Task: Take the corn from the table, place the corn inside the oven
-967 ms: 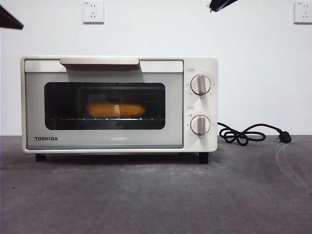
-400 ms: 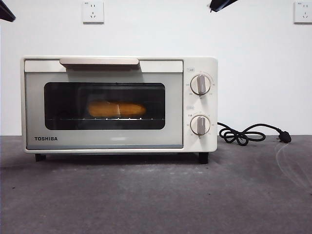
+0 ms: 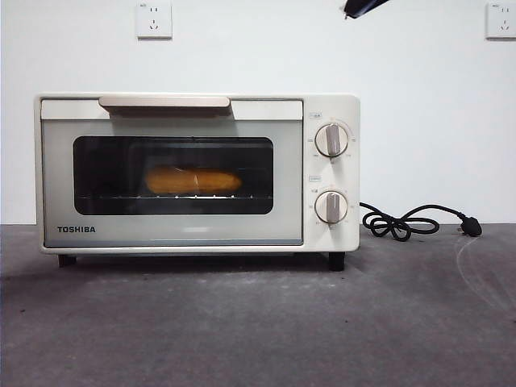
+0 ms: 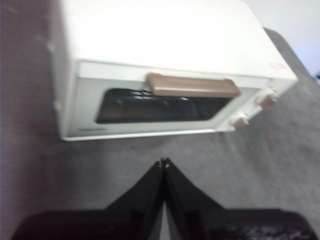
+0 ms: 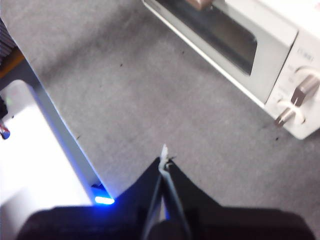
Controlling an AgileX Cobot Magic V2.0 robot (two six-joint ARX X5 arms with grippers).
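While corn (image 3: 193,180) sits inside oven (image 3: 330,234), fingers (image 4: 150,192) shut

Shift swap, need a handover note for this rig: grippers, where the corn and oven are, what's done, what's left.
Left gripper: shut, holds nothing, above the table in front of the oven.
Right gripper: shut, holds nothing, off to the knob side of the oven.
Corn: lying on the rack inside the oven, seen through the glass door.
Oven door: closed.
Done: corn is in the oven.
Left: nothing apparent for the task.
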